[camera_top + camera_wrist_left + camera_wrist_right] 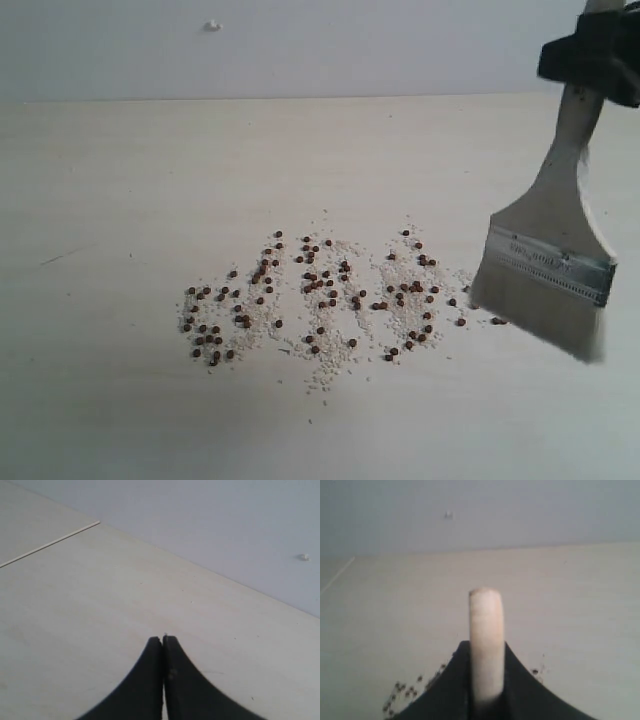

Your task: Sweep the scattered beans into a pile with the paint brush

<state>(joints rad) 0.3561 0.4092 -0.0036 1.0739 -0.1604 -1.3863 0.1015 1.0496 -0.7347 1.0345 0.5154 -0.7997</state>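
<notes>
The right gripper (592, 55) grips the brush (548, 262) by its handle. The bristles are just right of the beans (312, 295), which lie scattered among whitish crumbs (328, 368) on the table (130, 170). The left gripper (163, 641) is closed, its jaws pressed together.

left gripper (163, 642): two matte black fingers (140, 685), smooth, wide at base & curving in to thin tips; small round dimple on one. right gripper (486, 647) (595, 50): same black flared shape up close; from ext view a blocky black clamp w/ angular edges.
</notes>
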